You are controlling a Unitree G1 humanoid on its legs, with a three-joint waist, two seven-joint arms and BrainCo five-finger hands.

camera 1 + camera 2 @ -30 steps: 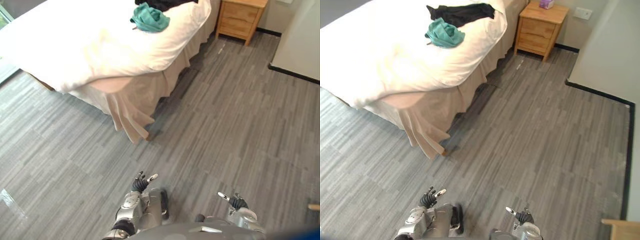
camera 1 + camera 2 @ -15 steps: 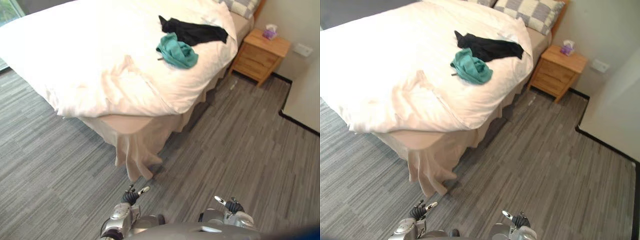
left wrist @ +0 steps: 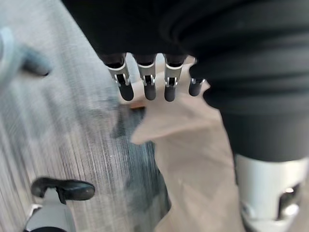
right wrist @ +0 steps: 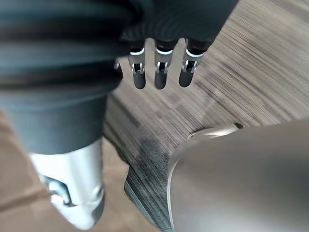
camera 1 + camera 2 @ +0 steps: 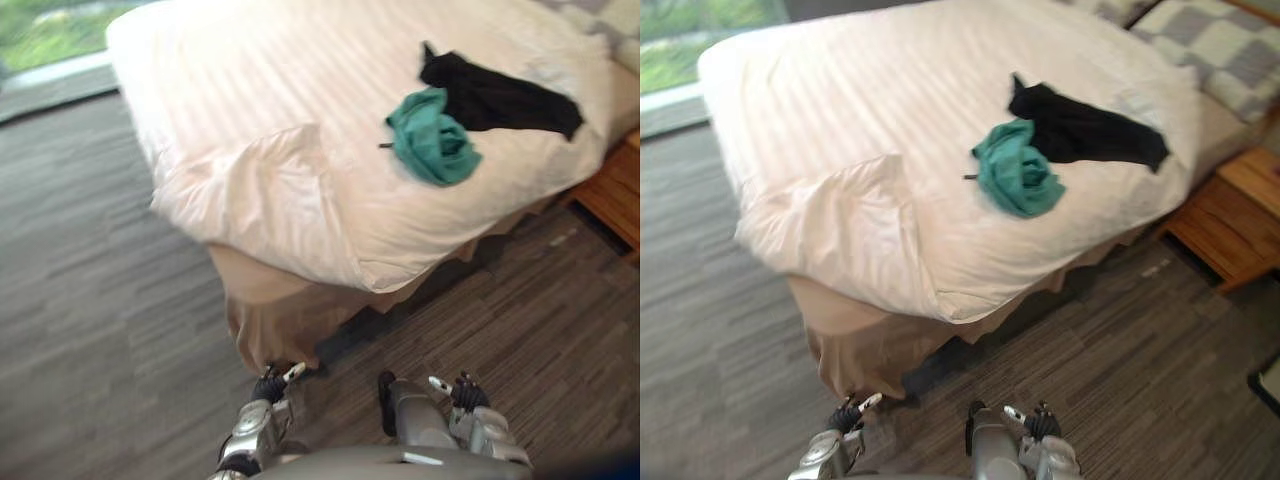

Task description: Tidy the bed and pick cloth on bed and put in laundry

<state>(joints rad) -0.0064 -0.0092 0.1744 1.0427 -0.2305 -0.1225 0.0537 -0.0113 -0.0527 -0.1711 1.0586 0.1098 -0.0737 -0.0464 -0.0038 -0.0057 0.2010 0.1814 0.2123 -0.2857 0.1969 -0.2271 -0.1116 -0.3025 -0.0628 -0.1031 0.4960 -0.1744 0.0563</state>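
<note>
Teal cloth (image 5: 1018, 180) on bed (image 5: 840, 110); left hand (image 3: 147, 87), right hand (image 4: 160, 72) fingers (image 4: 186, 72) straight, empty.

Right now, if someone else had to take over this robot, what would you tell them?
Left hand and right hand: both open, empty, low over the floor beside the bed.
Teal cloth and black cloth lie side by side on the white duvet, well away from both hands.
Duvet's near corner is rumpled.
Done: nothing yet.
Left: smooth the duvet, take both cloths to the laundry.
</note>
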